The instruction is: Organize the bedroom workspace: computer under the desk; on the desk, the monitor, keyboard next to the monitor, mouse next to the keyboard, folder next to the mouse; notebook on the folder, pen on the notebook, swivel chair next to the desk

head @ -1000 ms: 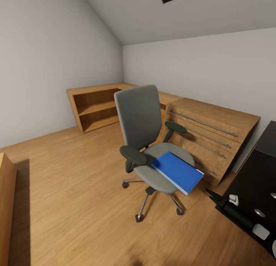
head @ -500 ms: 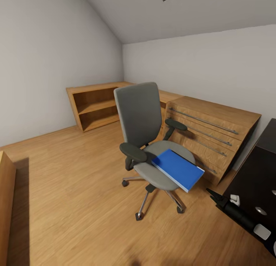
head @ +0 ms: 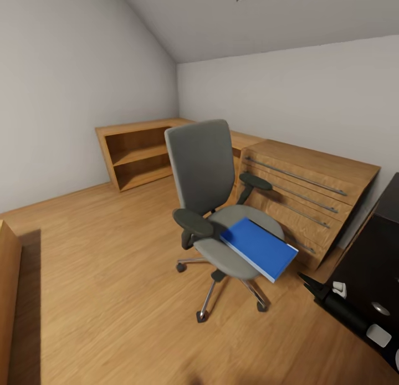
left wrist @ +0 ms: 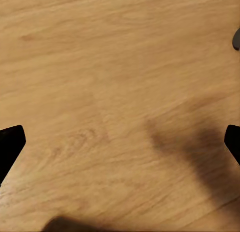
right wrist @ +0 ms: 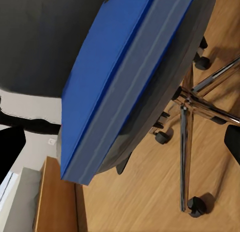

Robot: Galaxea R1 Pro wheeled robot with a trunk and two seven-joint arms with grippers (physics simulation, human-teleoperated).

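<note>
Item: folder (head: 257, 247) on swivel chair (head: 208, 185) seat, centre frame, overhanging front edge.
My right gripper (head: 322, 289) spread, empty, lower right; left likewise. Risk: nudged castors roll, folder slides off.

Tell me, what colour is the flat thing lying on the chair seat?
Bright blue; the flat rectangular folder shows best in the head view.

The robot's slim black right arm (head: 346, 313) carried small white and grey patches and tapered to a pointed dark tip. Both wrist views showed matte black fingertips (left wrist: 11, 146).
</note>
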